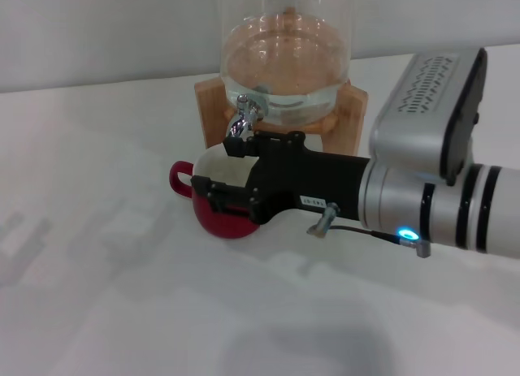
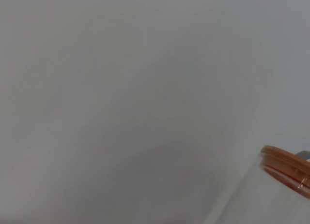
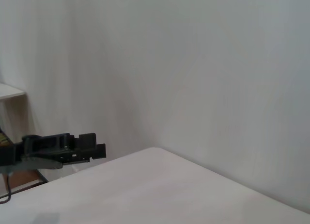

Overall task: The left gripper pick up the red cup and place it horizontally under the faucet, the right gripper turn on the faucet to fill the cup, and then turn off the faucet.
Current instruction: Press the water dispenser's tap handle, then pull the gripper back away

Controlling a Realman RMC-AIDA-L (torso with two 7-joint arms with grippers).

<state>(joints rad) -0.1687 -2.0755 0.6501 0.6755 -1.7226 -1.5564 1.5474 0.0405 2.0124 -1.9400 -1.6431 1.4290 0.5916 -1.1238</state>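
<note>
Reaching in from the table's right edge toward its far middle, the right gripper [image 1: 231, 169] hung just short of the faucet; its fingers stood apart, one near the chrome lever and one low by the cup, clamped on nothing; the thick silver wrist and grey box trailed behind it toward the right edge. Next in size, the clear glass jar [image 1: 284, 43] on its wooden stand [image 1: 345, 112] stood at the far edge, near the middle; a slice of its rim showed in the left wrist view. Below the spout sat the red cup [image 1: 223, 222], upright on the table [image 1: 122, 311], handle pointing toward the left edge, partly hidden by the gripper. Smallest, the faucet [image 1: 244, 116] lay just beyond the fingertips, toward the far edge, so the right arm was plainly the nearer; the left gripper was not in view.
</note>
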